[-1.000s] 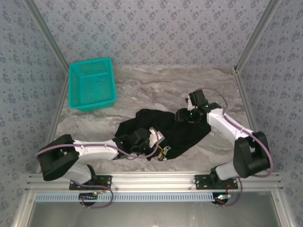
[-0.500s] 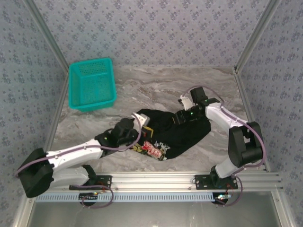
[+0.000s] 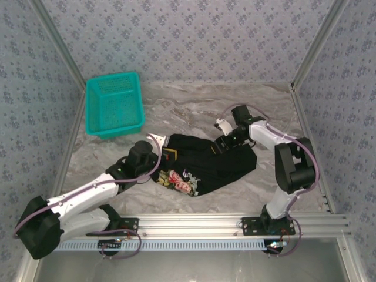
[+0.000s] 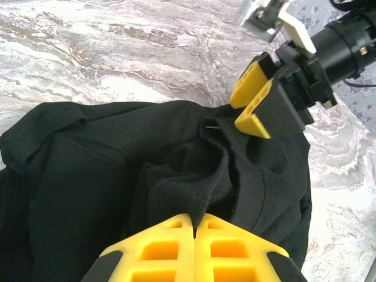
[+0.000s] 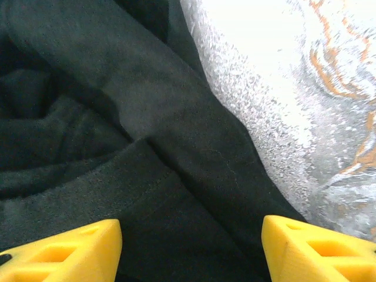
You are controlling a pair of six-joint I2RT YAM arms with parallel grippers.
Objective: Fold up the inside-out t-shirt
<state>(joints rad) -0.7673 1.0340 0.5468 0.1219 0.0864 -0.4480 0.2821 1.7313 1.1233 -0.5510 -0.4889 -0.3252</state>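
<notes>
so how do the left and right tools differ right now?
The left tool is shut, pinching a fold of the shirt. The right tool is open, jaws apart over the shirt's edge, not clamped. The left tool sits at the shirt's left end, while the right tool is at its far edge, beside bare table. Both have yellow jaws and are at the shirt.

Soft, even overhead light, faint shadows. White glare washes out the grey marbled bench (image 5: 258,35) beyond the blurred yellow plastic fingers (image 5: 317,247); the black cloth t-shirt (image 5: 147,117) between them looks murky.
</notes>
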